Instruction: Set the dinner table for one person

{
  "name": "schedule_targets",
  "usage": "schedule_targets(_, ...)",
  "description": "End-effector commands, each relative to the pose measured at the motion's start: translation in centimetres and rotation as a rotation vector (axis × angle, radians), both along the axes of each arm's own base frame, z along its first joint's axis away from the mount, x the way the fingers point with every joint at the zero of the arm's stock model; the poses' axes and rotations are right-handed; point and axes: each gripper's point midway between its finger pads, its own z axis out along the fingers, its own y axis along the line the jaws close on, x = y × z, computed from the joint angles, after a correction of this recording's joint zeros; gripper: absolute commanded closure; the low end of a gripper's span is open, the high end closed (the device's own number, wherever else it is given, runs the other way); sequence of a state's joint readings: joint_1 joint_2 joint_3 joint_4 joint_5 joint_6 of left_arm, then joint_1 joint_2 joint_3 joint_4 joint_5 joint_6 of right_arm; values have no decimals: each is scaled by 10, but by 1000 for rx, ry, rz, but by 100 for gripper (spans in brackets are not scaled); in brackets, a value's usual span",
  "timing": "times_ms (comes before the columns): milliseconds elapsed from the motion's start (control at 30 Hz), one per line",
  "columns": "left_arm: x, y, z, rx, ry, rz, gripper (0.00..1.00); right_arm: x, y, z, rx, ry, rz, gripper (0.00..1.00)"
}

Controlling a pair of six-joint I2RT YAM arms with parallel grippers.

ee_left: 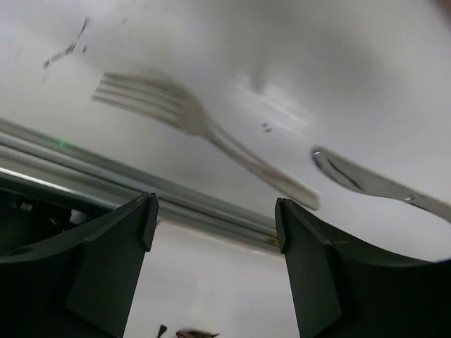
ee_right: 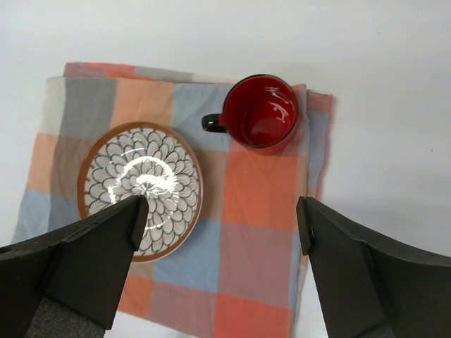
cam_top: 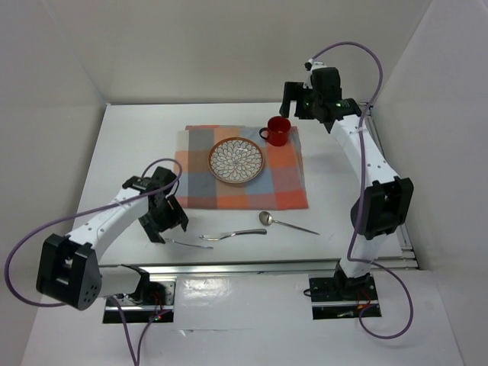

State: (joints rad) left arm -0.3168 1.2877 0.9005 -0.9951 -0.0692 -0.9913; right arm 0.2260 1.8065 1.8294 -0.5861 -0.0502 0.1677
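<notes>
The white dinner table (cam_top: 137,145) carries an orange-and-blue-grey checked cloth (cam_top: 286,179). On the cloth are a flower-patterned plate (cam_top: 237,160) and a red mug (cam_top: 278,131). In front of the cloth lie a fork (cam_top: 189,243), a knife (cam_top: 232,235) and a spoon (cam_top: 286,223). My left gripper (cam_top: 169,221) is open and empty, low beside the fork (ee_left: 183,120), with the knife's tip (ee_left: 373,183) to its right. My right gripper (cam_top: 293,97) is open and empty, high above the mug (ee_right: 261,111), the plate (ee_right: 139,189) and the cloth (ee_right: 261,232).
A metal rail (cam_top: 252,268) runs along the table's near edge and also shows in the left wrist view (ee_left: 106,172). White walls (cam_top: 46,130) enclose the table on the left, back and right. Both arm bases sit in front of the rail.
</notes>
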Motion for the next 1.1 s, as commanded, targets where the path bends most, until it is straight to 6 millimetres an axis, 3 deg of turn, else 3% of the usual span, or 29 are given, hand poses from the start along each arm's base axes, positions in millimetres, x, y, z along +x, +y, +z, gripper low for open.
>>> schedule_targets(0,-12,-15,-2,-111,-25,166,16,-10,14,5,50,-28,38,0)
schedule_targets(33,-19,-13,-7,-118,-36,182,16,-14,19,-5,45,-5,50,0)
schedule_targets(100,-17,-14,-11,-139,-64,221,18,-20,20,-3,52,-6,60,0)
schedule_targets(233,2,-23,-15,-190,-139,238,21,-25,24,-7,49,5,71,1)
schedule_targets(467,-16,-25,-46,-168,-34,258,25,-31,21,-11,42,14,63,3)
schedule_targets(733,-10,-21,-54,-147,-58,284,28,-33,16,-13,40,22,54,4)
schedule_targets(933,-20,-13,-74,-79,22,283,64,-35,14,-22,31,40,45,5)
schedule_targets(1033,-23,-4,-67,-22,38,288,73,-36,13,-24,15,46,33,5)
schedule_targets(1067,-21,-2,-61,-21,12,280,81,-36,12,-24,10,45,25,5)
